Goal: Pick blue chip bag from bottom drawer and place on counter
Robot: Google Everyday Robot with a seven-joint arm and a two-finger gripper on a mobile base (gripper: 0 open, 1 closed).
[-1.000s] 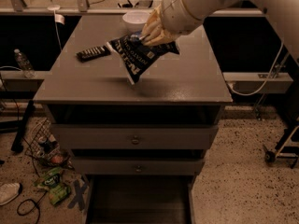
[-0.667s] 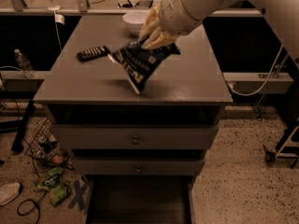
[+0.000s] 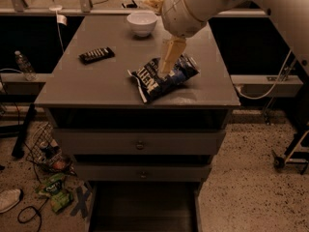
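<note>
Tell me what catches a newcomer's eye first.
The crinkly dark blue chip bag lies on the smooth grey counter near its front edge, with the robot's beige claw right over it. Below, the wide grey bottom drawer stands open, and a round white bowl sits at the counter's back.

Dim, warm-lit room. A grey drawer cabinet (image 3: 140,141) stands at centre on a pale speckled floor (image 3: 246,178). To its left are a wire basket (image 3: 43,146), green snack bags (image 3: 54,193), a white shoe (image 3: 8,199) and a black cable (image 3: 26,215) (all lying on the floor). A water bottle (image 3: 23,64) stands on the left ledge (image 3: 14,79). To the right are the right ledge (image 3: 268,86) and a wheeled stand (image 3: 289,156). The gripper (image 3: 166,69) hangs over the cabinet's top.
</note>
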